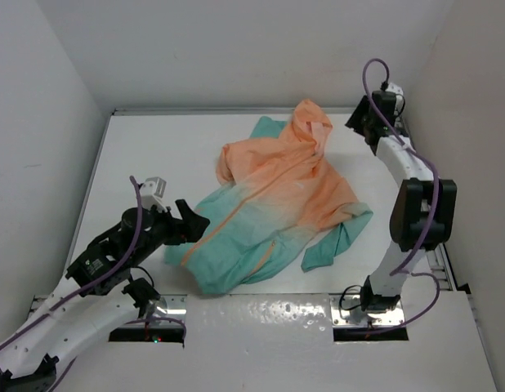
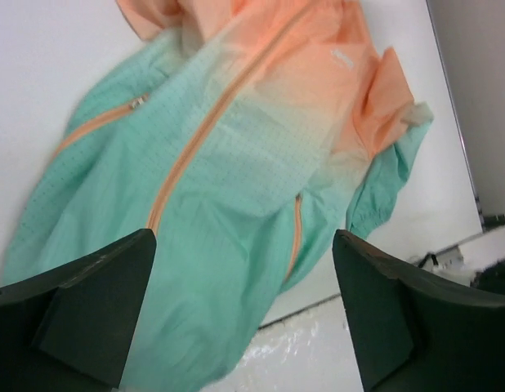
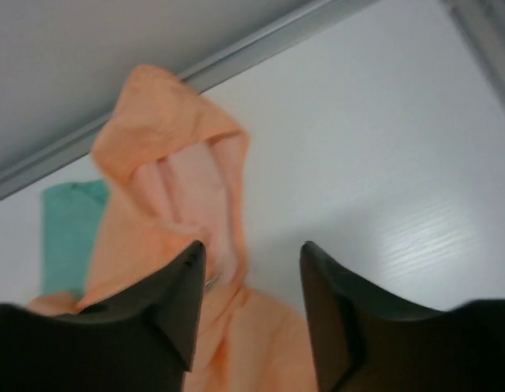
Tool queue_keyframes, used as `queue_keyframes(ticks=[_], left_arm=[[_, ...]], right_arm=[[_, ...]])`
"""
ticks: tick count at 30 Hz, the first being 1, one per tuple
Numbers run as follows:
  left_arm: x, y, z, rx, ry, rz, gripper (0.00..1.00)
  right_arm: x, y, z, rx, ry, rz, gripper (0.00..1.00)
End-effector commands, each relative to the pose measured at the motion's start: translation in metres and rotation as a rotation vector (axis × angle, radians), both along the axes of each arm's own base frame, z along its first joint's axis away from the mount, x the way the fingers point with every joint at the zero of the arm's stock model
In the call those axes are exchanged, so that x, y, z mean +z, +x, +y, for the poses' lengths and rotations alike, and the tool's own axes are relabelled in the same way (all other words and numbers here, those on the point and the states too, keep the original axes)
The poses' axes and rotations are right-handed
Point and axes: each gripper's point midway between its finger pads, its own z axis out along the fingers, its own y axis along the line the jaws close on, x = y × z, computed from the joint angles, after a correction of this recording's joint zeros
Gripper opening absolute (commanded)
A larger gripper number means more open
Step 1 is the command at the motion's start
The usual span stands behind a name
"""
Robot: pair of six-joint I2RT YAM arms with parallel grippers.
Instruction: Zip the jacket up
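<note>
The jacket (image 1: 277, 204) lies spread on the white table, peach-orange hood (image 1: 311, 122) at the far side, teal hem (image 1: 224, 261) towards me. In the left wrist view its orange front zipper (image 2: 195, 139) runs as one line up the front of the jacket (image 2: 236, 204). My left gripper (image 1: 191, 220) hovers at the hem's left edge, open (image 2: 244, 245), with nothing between its fingers (image 2: 97, 302). My right gripper (image 1: 359, 122) hangs just right of the hood, open (image 3: 248, 253) and holding nothing. The hood (image 3: 171, 147) lies beyond its left finger (image 3: 167, 314), with a small metal glint (image 3: 208, 282) beside it.
White walls (image 1: 56, 106) close in the table on the left, back and right. A shiny metal strip (image 1: 261, 314) runs along the near edge between the arm bases. One teal sleeve (image 1: 334, 241) sticks out at the jacket's lower right, another teal piece (image 1: 265, 126) at the far left.
</note>
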Motion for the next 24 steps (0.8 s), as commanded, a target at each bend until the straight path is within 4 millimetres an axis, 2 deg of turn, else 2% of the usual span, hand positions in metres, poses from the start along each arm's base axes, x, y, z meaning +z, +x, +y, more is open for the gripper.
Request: queue_keyframes(ticks=[1,2,3,4,5,6,7,8,10,11,12,13,14,15,16,17,18,19,20,21,22,23,24], left_arm=[[0.069,0.018,0.007,0.082,-0.093,-0.187,0.89],[0.091,0.019,0.017,0.128,-0.116,-0.242,0.96],[0.103,0.019,0.024,0.149,-0.123,-0.275,0.97],[0.118,0.017,0.03,0.167,-0.153,-0.317,0.98],[0.132,0.015,0.035,0.184,-0.174,-0.353,1.0],[0.145,0.012,0.038,0.182,-0.2,-0.395,1.0],[0.145,0.01,0.038,0.171,-0.196,-0.401,1.0],[0.152,0.009,0.034,0.142,-0.215,-0.425,1.0],[0.154,0.01,0.027,0.116,-0.215,-0.425,1.0],[0.157,0.009,0.021,0.088,-0.216,-0.424,1.0],[0.158,0.01,0.019,0.081,-0.209,-0.421,1.0],[0.157,0.013,0.014,0.07,-0.204,-0.412,1.0],[0.159,0.012,0.009,0.044,-0.21,-0.416,1.0],[0.159,0.013,0.007,0.035,-0.207,-0.42,1.0],[0.162,0.013,0.005,0.027,-0.217,-0.431,1.0],[0.161,0.014,0.004,0.025,-0.22,-0.431,1.0],[0.162,0.014,0.004,0.029,-0.226,-0.434,1.0],[0.162,0.014,0.003,0.026,-0.231,-0.437,1.0],[0.158,0.015,0.003,0.028,-0.23,-0.432,1.0],[0.156,0.014,0.003,0.027,-0.239,-0.431,1.0],[0.155,0.013,0.001,0.022,-0.247,-0.433,1.0],[0.145,0.013,-0.002,0.01,-0.249,-0.411,1.0],[0.144,0.013,-0.002,0.012,-0.252,-0.404,1.0]], right_arm=[[0.033,-0.008,0.079,0.201,0.147,-0.19,0.62],[0.016,-0.021,0.091,0.236,0.126,-0.15,0.7],[0.017,-0.028,0.103,0.263,0.12,-0.146,0.8],[0.029,-0.04,0.125,0.31,0.114,-0.168,0.84],[0.025,-0.051,0.134,0.335,0.113,-0.155,0.9],[0.036,-0.068,0.15,0.377,0.113,-0.166,0.99],[0.036,-0.07,0.157,0.394,0.117,-0.166,0.99],[0.048,-0.088,0.16,0.407,0.123,-0.186,0.99],[0.061,-0.116,0.177,0.47,0.157,-0.201,0.99],[0.075,-0.14,0.178,0.496,0.165,-0.234,0.99],[0.082,-0.156,0.18,0.525,0.18,-0.242,0.99],[0.07,-0.176,0.181,0.549,0.188,-0.211,0.99],[0.093,-0.2,0.177,0.567,0.192,-0.274,0.99],[0.097,-0.214,0.174,0.577,0.191,-0.289,0.99],[0.097,-0.227,0.169,0.572,0.189,-0.294,0.99],[0.08,-0.243,0.162,0.566,0.177,-0.24,0.99],[0.098,-0.263,0.156,0.567,0.173,-0.308,0.99],[0.085,-0.276,0.153,0.572,0.171,-0.275,0.99],[0.083,-0.285,0.152,0.586,0.171,-0.283,0.99],[0.092,-0.299,0.149,0.597,0.176,-0.33,0.99],[0.08,-0.306,0.149,0.602,0.184,-0.302,0.99],[0.075,-0.314,0.149,0.611,0.199,-0.299,0.99],[0.077,-0.316,0.149,0.612,0.203,-0.309,0.99]])
